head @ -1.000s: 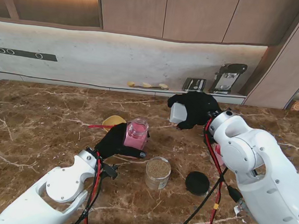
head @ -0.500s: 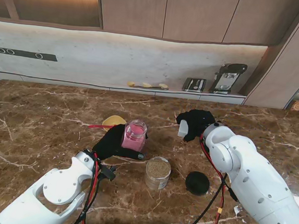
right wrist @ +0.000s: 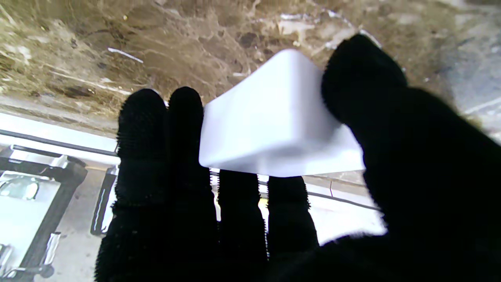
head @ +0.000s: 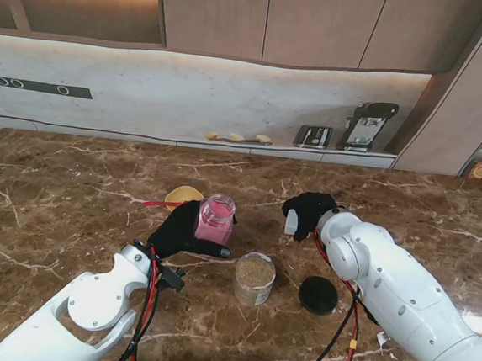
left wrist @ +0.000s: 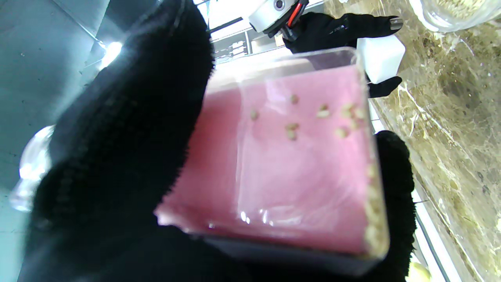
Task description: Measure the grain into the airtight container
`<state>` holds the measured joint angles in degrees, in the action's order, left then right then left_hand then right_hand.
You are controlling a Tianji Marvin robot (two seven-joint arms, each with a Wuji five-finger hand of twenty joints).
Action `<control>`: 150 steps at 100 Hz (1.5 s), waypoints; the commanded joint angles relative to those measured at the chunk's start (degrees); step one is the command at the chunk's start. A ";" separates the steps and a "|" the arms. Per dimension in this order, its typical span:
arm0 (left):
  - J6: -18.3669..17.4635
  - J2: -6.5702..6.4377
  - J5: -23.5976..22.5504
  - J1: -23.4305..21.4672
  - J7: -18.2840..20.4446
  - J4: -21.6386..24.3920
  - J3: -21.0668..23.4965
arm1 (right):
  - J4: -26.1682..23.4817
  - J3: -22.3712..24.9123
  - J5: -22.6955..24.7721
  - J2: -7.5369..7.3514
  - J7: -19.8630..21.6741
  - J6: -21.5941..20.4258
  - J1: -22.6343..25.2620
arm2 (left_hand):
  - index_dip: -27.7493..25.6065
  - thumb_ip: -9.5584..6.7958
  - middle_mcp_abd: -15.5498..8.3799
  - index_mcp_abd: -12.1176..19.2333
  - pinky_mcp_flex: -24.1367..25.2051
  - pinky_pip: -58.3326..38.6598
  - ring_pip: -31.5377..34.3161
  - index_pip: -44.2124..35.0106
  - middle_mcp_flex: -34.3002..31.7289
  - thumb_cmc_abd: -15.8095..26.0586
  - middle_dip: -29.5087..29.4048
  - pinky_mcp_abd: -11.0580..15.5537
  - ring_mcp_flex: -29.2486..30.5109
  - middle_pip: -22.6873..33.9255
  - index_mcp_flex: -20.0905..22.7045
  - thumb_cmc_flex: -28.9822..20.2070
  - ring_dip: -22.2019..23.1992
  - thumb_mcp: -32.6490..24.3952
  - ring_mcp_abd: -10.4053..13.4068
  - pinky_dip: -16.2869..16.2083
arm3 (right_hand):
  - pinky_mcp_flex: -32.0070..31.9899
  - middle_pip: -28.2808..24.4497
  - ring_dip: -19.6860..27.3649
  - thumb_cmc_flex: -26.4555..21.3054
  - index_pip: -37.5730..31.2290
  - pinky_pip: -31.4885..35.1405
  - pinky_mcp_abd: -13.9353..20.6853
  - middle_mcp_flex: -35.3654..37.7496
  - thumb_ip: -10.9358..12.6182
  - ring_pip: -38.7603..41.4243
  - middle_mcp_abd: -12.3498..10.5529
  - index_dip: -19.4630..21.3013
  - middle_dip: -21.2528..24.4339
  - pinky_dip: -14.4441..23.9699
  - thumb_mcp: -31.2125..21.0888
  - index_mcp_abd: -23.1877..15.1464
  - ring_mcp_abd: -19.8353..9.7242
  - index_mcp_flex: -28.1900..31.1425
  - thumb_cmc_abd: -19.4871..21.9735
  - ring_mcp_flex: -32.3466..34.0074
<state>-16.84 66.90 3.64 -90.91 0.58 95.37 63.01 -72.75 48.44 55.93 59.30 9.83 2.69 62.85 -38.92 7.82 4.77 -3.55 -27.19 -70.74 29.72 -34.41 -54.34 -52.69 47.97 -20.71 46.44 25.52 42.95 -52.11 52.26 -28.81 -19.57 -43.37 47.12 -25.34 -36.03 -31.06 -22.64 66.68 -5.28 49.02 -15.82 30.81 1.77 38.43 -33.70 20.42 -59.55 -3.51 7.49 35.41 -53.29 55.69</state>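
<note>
- The work surface is a brown marble countertop with pale veins; behind it runs a light stone backsplash under wooden cabinets, with a lit strip along the cabinet base.
- On the far ledge sit one black-and-silver appliance, one small metal rack and a few pale yellow bits too small to name.
- One pink-lined clear container stands left of centre; the left wrist view shows several grains stuck to its pink wall.
- The left hand, gloved in black, wraps its fingers around that container, thumb on one side and fingers on the other.
- One open glass jar of grain stands just nearer the robot, right of the pink container.
- One round black lid lies flat to the jar's right, apart from it.
- The right hand pinches one white scoop-like cup between thumb and fingers, low over the marble.
- One yellow object lies partly hidden behind the left hand.
</note>
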 commanded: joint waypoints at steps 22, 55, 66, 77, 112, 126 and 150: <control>0.03 -0.02 0.06 -0.05 -0.06 -0.58 -0.24 | 4.69 -3.06 -1.60 0.40 -0.63 1.10 -1.58 | -1.36 0.02 -4.32 11.07 0.03 -1.55 10.63 -23.26 -3.07 34.26 2.09 0.48 5.25 6.54 13.77 -16.50 2.75 -12.03 3.59 -1.68 | -1.26 -3.92 2.07 -2.24 -8.84 -1.49 7.23 -1.94 7.89 2.93 -3.81 0.94 1.15 0.72 -10.14 0.46 -8.51 1.08 5.92 -1.79; -0.12 -0.09 -0.14 0.23 0.19 -0.74 -0.12 | 6.06 -3.91 -3.56 0.90 -2.47 2.53 -0.82 | -1.34 -0.01 -4.59 11.18 0.05 -1.56 10.64 -23.25 -3.08 34.35 2.19 0.63 5.10 6.46 13.63 -16.46 2.71 -11.97 3.71 -1.66 | -1.98 -4.44 2.75 1.45 -8.59 -2.13 7.35 -4.15 7.07 3.05 -3.44 0.64 1.60 0.53 -8.97 1.49 -8.38 -0.83 5.35 -2.97; -0.31 -0.12 -0.13 0.38 0.34 -0.91 -0.18 | 6.47 -4.27 -4.00 0.99 -2.85 2.89 -0.62 | -1.35 -0.13 -5.99 11.35 -0.04 -1.58 10.65 -23.29 -3.02 34.60 2.03 0.74 5.17 6.53 13.59 -16.22 2.69 -12.08 3.91 -1.64 | -2.64 -4.40 2.95 2.75 -8.39 -2.56 7.43 -5.19 6.76 2.93 -3.28 0.53 1.78 0.39 -8.42 1.83 -8.30 -1.69 5.13 -3.78; -0.41 -0.12 -0.07 0.48 0.40 -0.97 -0.20 | 6.89 -4.80 -4.31 1.06 -3.09 3.34 -0.56 | -1.37 -0.22 -6.24 11.39 -0.04 -1.58 10.65 -23.32 -3.00 34.69 1.90 0.74 5.22 6.58 13.59 -16.15 2.68 -12.18 3.94 -1.64 | -3.61 -4.34 3.13 4.17 -7.94 -3.26 7.42 -6.92 6.43 2.80 -2.97 0.34 1.94 0.16 -7.84 2.48 -8.25 -3.12 4.97 -5.08; -0.63 -0.07 -0.14 0.44 0.11 -1.03 -0.12 | 7.05 -4.64 -5.45 1.27 -3.57 3.94 0.38 | -1.35 -0.18 -5.89 11.24 0.01 -1.57 10.61 -23.28 -2.97 34.63 1.75 0.63 5.24 6.74 13.57 -16.15 2.69 -12.25 3.76 -1.63 | -10.81 -2.66 6.34 9.89 -3.36 -9.58 6.17 -17.61 5.23 -1.10 -1.17 -2.02 4.55 -1.84 -5.61 6.77 -7.34 -11.73 5.46 -13.71; -0.55 0.12 -0.24 0.07 -0.73 -0.86 0.04 | 6.13 -3.43 -4.70 0.95 -2.75 3.15 1.00 | -1.34 -0.21 -5.92 11.16 0.03 -1.58 10.65 -23.24 -3.04 34.66 1.73 0.55 5.26 6.78 13.58 -16.16 2.73 -12.21 3.67 -1.66 | -15.38 -1.22 8.02 12.16 -1.84 -12.04 4.96 -20.66 4.88 -3.03 -0.54 -3.19 6.79 -2.02 -4.70 7.99 -7.07 -13.22 5.79 -17.69; -0.58 -0.03 -0.20 0.21 -0.13 -0.97 0.11 | 2.09 2.19 -1.30 0.73 -4.11 1.92 3.96 | -1.32 -0.08 -5.13 11.03 0.05 -1.61 10.67 -23.14 -2.99 34.48 1.84 0.59 5.22 6.73 13.57 -16.32 2.77 -12.13 3.62 -1.71 | -20.11 -1.27 9.17 13.17 -0.99 -14.13 5.53 -22.33 4.92 -4.58 -0.21 -3.55 7.56 -1.92 -4.21 8.53 -6.89 -14.50 7.64 -22.12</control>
<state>-17.38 66.88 3.47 -90.58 0.20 94.52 63.21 -69.15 49.82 53.83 60.43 5.97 4.63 65.95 -38.85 7.82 4.76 -3.60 -27.19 -70.74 29.71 -34.41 -54.34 -52.69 47.98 -20.71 46.44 25.52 42.95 -52.35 52.27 -28.81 -19.57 -43.38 28.46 -26.76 -28.27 -19.84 -24.12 53.43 -0.16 27.95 -12.39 26.88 0.83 35.13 -27.30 19.74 -63.56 3.75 1.14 22.44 -46.36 35.46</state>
